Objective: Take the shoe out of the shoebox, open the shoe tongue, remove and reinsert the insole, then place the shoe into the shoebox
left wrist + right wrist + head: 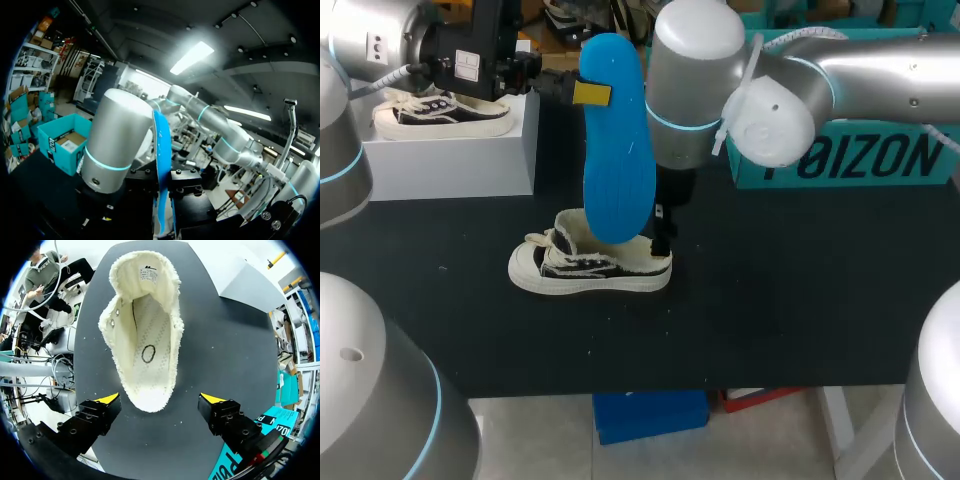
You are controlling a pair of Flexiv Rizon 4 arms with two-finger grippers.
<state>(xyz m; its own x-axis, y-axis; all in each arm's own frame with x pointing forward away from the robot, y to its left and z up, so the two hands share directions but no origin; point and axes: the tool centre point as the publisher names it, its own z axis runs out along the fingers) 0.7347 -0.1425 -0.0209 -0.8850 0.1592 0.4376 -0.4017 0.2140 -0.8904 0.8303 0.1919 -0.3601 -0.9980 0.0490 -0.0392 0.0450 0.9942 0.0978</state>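
Head view: the left end effector (592,93) is clamped on the upright blue insole (618,150), and the shoe (590,265) sits on the desk (770,290) below it.
Left wrist view: the insole stands edge-on between its fingers.
Right wrist view: the right end effector (160,398) is spread apart, with the shoe's heel between its fingers, not touching them.

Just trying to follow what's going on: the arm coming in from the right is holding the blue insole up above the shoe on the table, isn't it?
Not quite: the left gripper holds the blue insole up above the shoe on the table, as the head view shows. The right gripper is open and empty over the shoe.
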